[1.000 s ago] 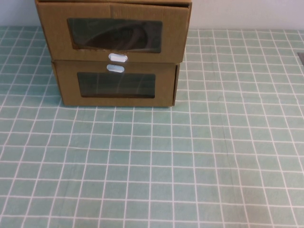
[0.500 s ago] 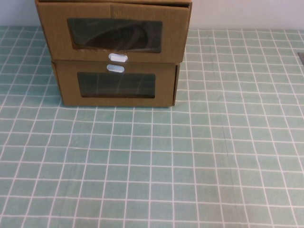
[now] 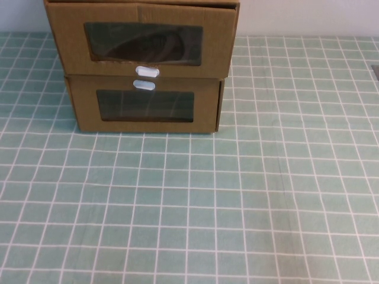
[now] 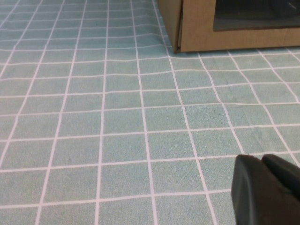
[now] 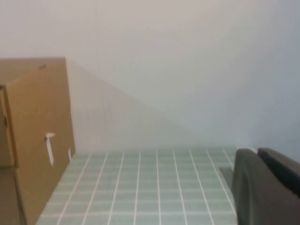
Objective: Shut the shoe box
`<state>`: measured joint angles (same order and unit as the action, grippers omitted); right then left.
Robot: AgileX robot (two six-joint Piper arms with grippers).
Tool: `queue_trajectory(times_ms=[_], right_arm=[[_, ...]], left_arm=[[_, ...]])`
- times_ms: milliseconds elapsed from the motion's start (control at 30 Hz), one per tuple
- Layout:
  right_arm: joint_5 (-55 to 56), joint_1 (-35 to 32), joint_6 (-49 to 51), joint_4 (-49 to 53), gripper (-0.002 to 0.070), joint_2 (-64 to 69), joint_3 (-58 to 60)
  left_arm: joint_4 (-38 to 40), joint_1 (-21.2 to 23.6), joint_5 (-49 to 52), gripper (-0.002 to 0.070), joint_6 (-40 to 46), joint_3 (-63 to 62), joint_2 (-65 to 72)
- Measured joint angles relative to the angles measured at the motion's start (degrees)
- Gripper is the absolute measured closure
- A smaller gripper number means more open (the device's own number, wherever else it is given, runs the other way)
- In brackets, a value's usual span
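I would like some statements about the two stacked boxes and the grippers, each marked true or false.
1. The shoe box sits on top of the narrower box. True.
2. The shoe box's white tab is above its window. False: it is below the window.
3. The two white tabs lie close together. True: the narrower box's tab is just under the other.
4. The left gripper touches a box. False: it is apart, over the checked cloth.
5. The right gripper holds the shoe box. False: it is away from it.

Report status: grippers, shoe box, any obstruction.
Left gripper low over the cloth, short of the boxes. Right gripper raised, off to their side. Shoe box untouched atop lower box. No obstruction seen.
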<state>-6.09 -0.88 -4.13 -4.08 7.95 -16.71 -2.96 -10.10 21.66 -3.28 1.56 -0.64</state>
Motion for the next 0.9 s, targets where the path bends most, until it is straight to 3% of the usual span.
queue_trajectory(times_ms=[200, 467, 667, 900], right_arm=[[-8.77, -0.31, -1.24, -0.52, 0.0690, -0.12, 0.06], [-7.17, -0.83, -1.24, -0.20, 0.0690, -2.67, 8.34], [-7.30, -0.83, 6.05, 3.32, 0.0690, -6.78, 17.08], [-12.02, -0.83, 9.85, 6.89, 0.0690, -8.38, 18.22]], left_arm=[[0.00, 0.00, 0.00, 0.0680, 0.00, 0.00, 0.00], [0.00, 0.00, 0.00, 0.0680, 0.00, 0.00, 0.00], [0.00, 0.00, 0.00, 0.0680, 0.00, 0.00, 0.00], [0.00, 0.00, 0.00, 0.0680, 0.00, 0.00, 0.00]])
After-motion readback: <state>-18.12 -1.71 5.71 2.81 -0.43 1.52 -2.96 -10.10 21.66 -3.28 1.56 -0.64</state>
